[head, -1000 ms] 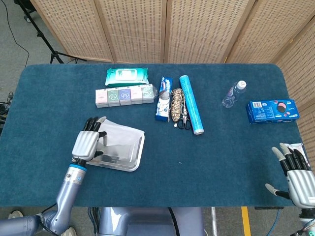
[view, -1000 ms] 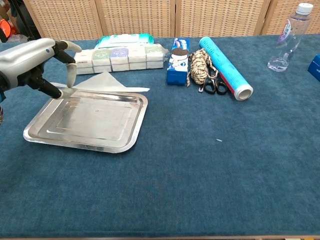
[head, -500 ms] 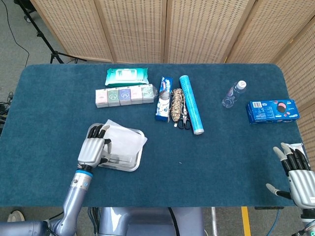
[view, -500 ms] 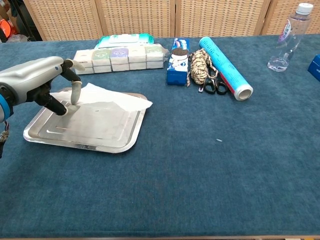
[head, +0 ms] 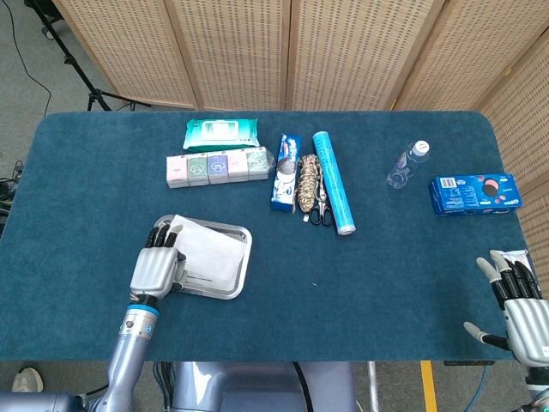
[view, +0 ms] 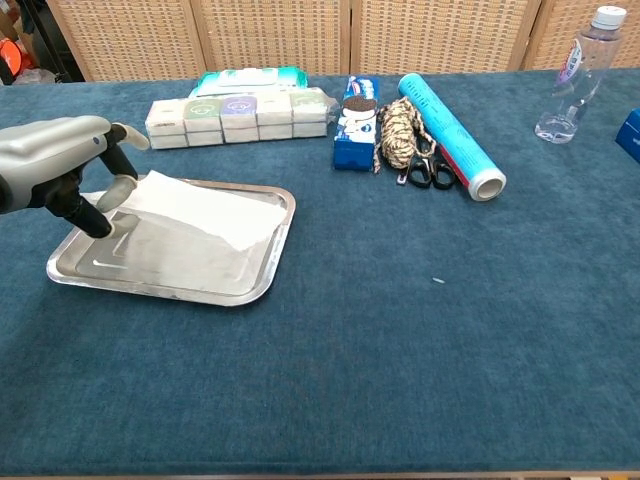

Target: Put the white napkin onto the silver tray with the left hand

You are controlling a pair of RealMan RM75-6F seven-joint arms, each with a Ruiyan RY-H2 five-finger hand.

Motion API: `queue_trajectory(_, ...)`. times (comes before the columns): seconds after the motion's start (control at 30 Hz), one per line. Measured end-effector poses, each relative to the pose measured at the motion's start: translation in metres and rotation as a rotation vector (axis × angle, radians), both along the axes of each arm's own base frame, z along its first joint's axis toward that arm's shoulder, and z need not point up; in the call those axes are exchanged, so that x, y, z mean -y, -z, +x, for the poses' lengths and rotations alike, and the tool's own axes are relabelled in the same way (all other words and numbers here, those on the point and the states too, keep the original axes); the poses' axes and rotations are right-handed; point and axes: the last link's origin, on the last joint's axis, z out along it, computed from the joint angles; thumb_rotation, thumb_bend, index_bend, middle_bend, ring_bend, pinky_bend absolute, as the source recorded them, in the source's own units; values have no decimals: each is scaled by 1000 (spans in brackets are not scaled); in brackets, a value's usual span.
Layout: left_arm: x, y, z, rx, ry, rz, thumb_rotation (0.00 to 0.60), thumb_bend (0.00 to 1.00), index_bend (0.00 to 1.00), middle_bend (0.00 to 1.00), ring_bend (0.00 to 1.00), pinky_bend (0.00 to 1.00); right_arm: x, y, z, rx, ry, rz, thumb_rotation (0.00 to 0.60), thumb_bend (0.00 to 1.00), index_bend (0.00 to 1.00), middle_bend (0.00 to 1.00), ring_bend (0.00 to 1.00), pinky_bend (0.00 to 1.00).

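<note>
Napkin is over tray, covering far half. Left hand at tray's left rim, fingertips at napkin's left corner, grip unclear. Right hand spread at surface's near right corner. Bare blue surface right of tray.

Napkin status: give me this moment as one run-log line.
napkin: over tray | left hand: at napkin's left corner, grip unclear | right hand: open, idle at table's right edge
</note>
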Motion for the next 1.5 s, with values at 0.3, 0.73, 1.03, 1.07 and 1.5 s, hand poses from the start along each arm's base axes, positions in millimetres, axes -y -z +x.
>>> queue_trajectory(0.3, 3, 2, -4, -15, -46, -42, 600, 428, 878, 110, 0, 0, 0, 0, 0, 3, -2, 1, 600, 0, 42, 0, 0, 0)
queue_trajectory(0.73, 0, -11, 12, 181, 67, -6, 600, 335, 494, 45, 0, 0, -1, -1, 0, 10, -4, -4, 600, 0, 43, 0, 0, 0)
queue_trajectory(1.03, -6, -12, 1, 383, 47, -182, 587, 226, 389, 8, 0, 0, -1, -2, 0, 12, -5, -7, 600, 0, 42, 0, 0, 0)
queue_trajectory(1.07, -7, -12, -3, 387, 31, -210, 585, 221, 389, 8, 0, 0, -1, -2, 0, 11, -4, -7, 600, 0, 42, 0, 0, 0)
queue_trajectory(1.5, -41, -26, -29, 320, -114, -326, 581, 217, 390, 8, 0, 0, -1, -1, 0, 10, -3, -7, 600, 0, 43, 0, 0, 0)
